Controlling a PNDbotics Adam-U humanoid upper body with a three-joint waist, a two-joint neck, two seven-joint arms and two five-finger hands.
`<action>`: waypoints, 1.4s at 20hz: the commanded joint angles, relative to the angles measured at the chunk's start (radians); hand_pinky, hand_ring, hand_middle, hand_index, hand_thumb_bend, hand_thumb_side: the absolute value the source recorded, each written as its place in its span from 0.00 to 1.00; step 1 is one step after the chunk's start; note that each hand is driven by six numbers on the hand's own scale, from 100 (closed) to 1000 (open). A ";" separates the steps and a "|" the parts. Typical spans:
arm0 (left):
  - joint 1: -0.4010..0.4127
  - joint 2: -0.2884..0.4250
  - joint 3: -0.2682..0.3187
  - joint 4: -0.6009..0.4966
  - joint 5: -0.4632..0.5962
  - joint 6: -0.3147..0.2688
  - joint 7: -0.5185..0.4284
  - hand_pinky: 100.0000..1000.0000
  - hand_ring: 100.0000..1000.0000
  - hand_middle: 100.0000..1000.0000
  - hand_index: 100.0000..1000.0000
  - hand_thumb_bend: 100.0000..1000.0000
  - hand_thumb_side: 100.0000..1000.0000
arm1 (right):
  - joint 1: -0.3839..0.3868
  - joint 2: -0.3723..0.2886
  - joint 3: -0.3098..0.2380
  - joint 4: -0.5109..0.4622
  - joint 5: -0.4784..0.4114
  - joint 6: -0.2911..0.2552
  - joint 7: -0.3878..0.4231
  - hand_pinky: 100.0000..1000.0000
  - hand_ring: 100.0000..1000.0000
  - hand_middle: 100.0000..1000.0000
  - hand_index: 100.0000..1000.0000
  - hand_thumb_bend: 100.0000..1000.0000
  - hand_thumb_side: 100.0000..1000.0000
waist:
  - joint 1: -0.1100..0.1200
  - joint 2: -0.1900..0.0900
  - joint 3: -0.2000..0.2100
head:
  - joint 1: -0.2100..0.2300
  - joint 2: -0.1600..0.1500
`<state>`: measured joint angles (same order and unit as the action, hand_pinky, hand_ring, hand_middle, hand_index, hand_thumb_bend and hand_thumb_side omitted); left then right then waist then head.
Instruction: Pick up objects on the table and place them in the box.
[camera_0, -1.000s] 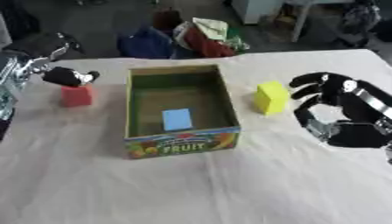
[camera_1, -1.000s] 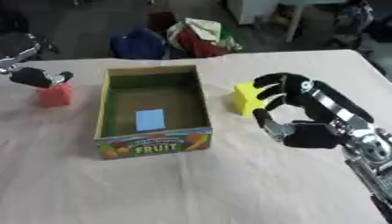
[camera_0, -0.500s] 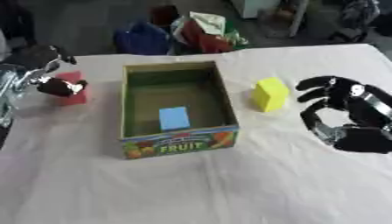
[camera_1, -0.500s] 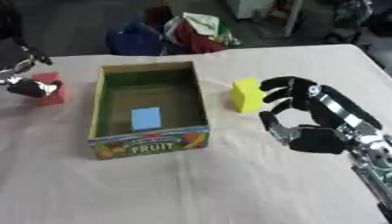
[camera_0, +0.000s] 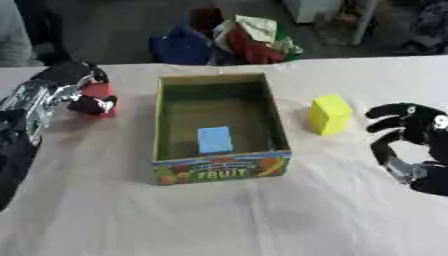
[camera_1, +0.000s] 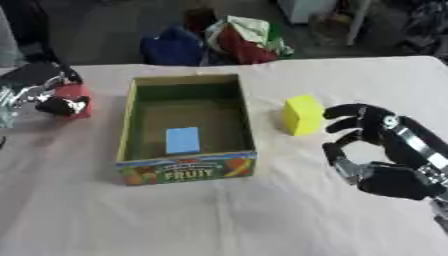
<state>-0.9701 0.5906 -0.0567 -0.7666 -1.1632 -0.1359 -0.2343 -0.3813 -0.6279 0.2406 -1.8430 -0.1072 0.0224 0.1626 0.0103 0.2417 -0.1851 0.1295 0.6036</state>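
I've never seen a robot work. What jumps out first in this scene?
The open box marked FRUIT in the middle, with a blue block lying inside. To its right stands a yellow block, with the black right hand spread open beside it. At the far left, the left hand is curled on a red block.

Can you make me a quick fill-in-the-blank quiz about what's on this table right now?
1. The flat block lying inside the box is coloured ____.
2. The left hand is closed around the ____ block.
3. The yellow block stands on the table between the box and the ____ hand.
4. The word printed on the box's front is ____.

Missing words: blue; red; right; FRUIT
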 joint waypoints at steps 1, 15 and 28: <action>-0.014 0.042 0.012 0.012 -0.013 0.008 -0.013 0.72 0.67 0.69 0.80 0.09 0.45 | -0.012 -0.011 -0.014 -0.004 0.002 -0.004 -0.001 0.62 0.74 0.76 0.83 0.09 0.13 | -0.002 -0.011 -0.002 | 0.001 -0.011; -0.022 0.064 0.020 -0.011 0.014 0.006 -0.069 0.78 0.74 0.75 0.85 0.37 0.54 | -0.009 -0.017 -0.016 0.004 0.002 -0.006 0.000 0.62 0.74 0.76 0.83 0.08 0.13 | -0.009 -0.025 0.014 | -0.010 -0.002; -0.009 0.074 0.025 -0.005 0.031 0.039 -0.029 0.75 0.70 0.72 0.83 0.28 0.55 | -0.008 -0.016 -0.016 0.009 0.001 -0.006 0.000 0.62 0.74 0.76 0.82 0.05 0.14 | -0.012 -0.028 0.019 | -0.011 -0.003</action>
<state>-0.9678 0.6256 -0.0385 -0.7656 -1.1278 -0.0984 -0.2647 -0.3782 -0.6223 0.2394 -1.8252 -0.1070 0.0213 0.1625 -0.0007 0.2341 -0.1656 0.1196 0.6043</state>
